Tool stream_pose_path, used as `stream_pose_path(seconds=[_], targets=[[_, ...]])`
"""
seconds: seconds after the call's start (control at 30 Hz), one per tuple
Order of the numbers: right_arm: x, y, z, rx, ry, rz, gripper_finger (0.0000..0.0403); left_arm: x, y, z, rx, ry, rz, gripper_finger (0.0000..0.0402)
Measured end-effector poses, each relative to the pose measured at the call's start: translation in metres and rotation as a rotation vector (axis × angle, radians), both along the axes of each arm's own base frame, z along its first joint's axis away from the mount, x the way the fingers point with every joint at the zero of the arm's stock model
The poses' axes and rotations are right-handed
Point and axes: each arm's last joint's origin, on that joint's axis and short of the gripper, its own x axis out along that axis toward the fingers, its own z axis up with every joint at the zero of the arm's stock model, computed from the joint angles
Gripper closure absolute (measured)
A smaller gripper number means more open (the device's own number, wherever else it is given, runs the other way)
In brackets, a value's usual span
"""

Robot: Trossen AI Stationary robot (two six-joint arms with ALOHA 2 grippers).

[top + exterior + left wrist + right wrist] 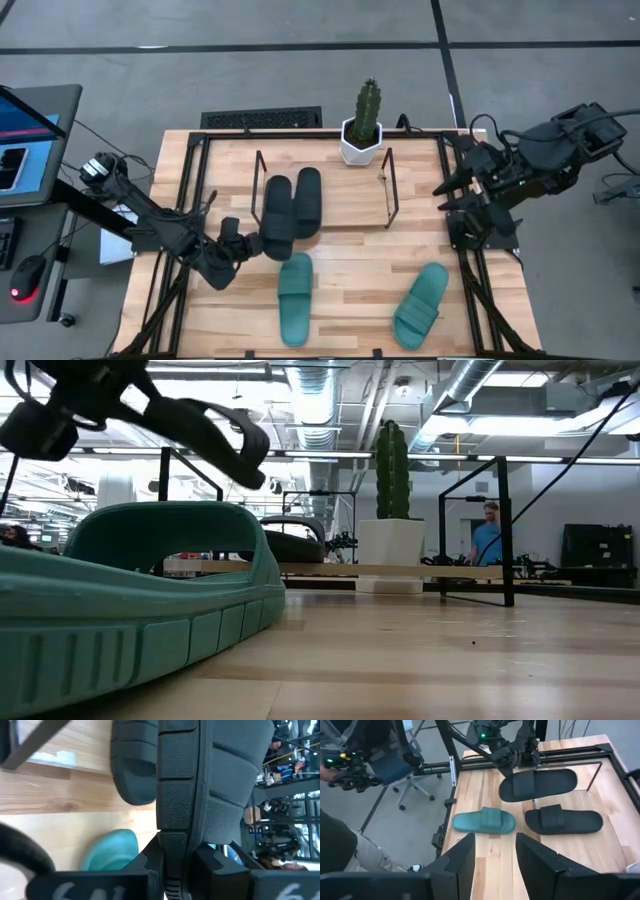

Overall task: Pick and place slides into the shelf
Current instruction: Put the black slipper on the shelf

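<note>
My left gripper (252,243) is shut on a black slide (278,218) at the shelf's near left part. In the low view this slide (225,435) is well above the table. The other black slide (308,200) lies flat inside the shelf (390,190), a thin black rod frame with upright ends. Both teal slides rest sole-down on the table in front of the shelf, one (295,297) just near of the held slide and one (421,303) toward the near right. My right gripper (495,855) is open and waits off the table's right edge. My left gripper pinches the black slide's sole (172,827) between its two fingers, at the left side edge near the slide's near end (268,247). The fingers come level from the table's left and near side. The slide is lifted clear and reaches from the fingers toward the far edge.
A potted cactus in a white pot (362,128) stands just beyond the shelf's far rod. Thick black rig frames run along the table's left (190,200) and right (465,240) sides. Bare wood lies between the two teal slides. A person (488,532) stands in the room behind.
</note>
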Motion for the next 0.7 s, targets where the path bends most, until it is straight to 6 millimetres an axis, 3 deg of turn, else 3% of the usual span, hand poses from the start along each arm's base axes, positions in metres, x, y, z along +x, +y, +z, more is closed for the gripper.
stream_pose_path(seconds=[0.3,0.7], targets=[[-0.003,0.007,0.000,0.022,0.008,0.038,0.0270,0.000,0.010,-0.018,-0.036,0.017,0.042,0.0368],[-0.002,0.010,-0.001,0.030,0.015,0.040,0.0275,0.008,0.021,-0.022,-0.020,0.048,0.073,0.0368]])
